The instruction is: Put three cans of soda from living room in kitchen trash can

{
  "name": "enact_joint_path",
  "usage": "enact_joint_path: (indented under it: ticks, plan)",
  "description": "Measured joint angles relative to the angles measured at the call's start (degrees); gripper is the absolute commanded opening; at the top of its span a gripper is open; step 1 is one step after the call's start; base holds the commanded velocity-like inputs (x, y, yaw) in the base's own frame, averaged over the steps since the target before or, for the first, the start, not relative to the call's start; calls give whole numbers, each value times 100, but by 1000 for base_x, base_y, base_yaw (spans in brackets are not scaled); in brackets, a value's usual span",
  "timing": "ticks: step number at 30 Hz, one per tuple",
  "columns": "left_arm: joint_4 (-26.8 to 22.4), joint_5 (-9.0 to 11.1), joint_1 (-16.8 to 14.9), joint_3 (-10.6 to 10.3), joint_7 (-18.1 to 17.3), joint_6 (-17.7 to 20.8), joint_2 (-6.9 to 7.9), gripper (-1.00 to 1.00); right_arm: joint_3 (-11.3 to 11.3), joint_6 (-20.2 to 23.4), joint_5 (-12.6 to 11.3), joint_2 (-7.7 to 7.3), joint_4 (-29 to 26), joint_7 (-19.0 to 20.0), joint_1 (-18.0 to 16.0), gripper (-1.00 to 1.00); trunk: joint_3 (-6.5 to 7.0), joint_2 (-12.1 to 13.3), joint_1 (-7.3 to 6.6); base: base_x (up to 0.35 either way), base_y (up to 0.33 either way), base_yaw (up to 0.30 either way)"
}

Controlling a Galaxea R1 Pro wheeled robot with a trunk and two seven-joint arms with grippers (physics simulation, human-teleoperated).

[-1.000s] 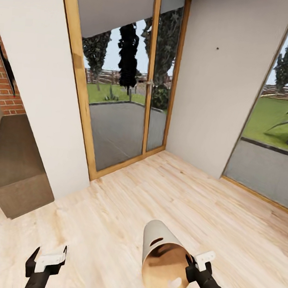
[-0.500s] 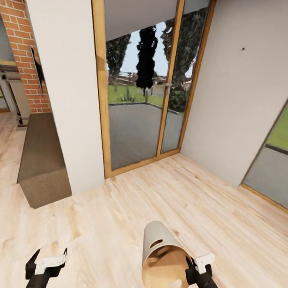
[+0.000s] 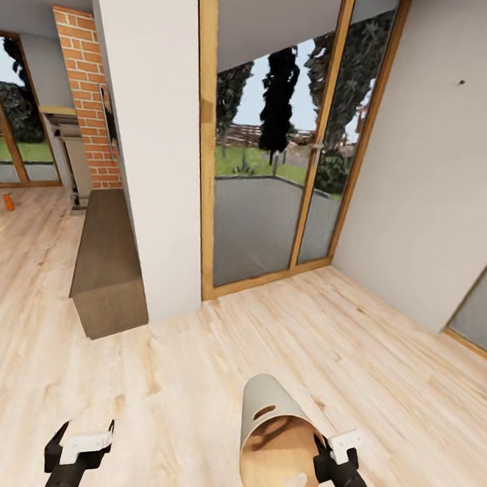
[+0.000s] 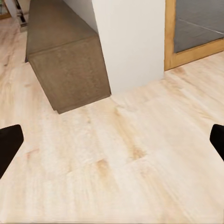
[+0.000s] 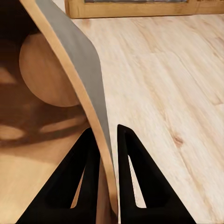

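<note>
Tapered round light-grey trash can (image 3: 274, 438) with brown inside, carried tipped; small orange soda can (image 3: 8, 202) far off on the floor.

Trash can tilted with its open mouth toward the camera and narrow closed base pointing away and up, off the pale plank floor; slot-shaped handle cut-out visible near the rim on the upper side, a second one as a bright patch low inside. Black right gripper (image 3: 322, 457) pinches the rim wall, one finger inside and one outside, jaws closed on it; right wrist view shows the thin wall (image 5: 88, 93) clamped between the fingertips. Orange can upright, well apart from the bin, near the brick wall and glass door.
</note>
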Motion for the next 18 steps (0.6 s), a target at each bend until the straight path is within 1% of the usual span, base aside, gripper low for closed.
enact_joint_path:
  ticks: [8,18]
  plan:
    - [0,-8,-1,-4,0,0,-10,100,1,0,6,18,2,0,0,-100,0,0,0,0,15,251]
    - [8,-10,-1,-9,0,0,-18,100,10,0,8,34,13,0,0,-100,0,0,0,0,116,251]
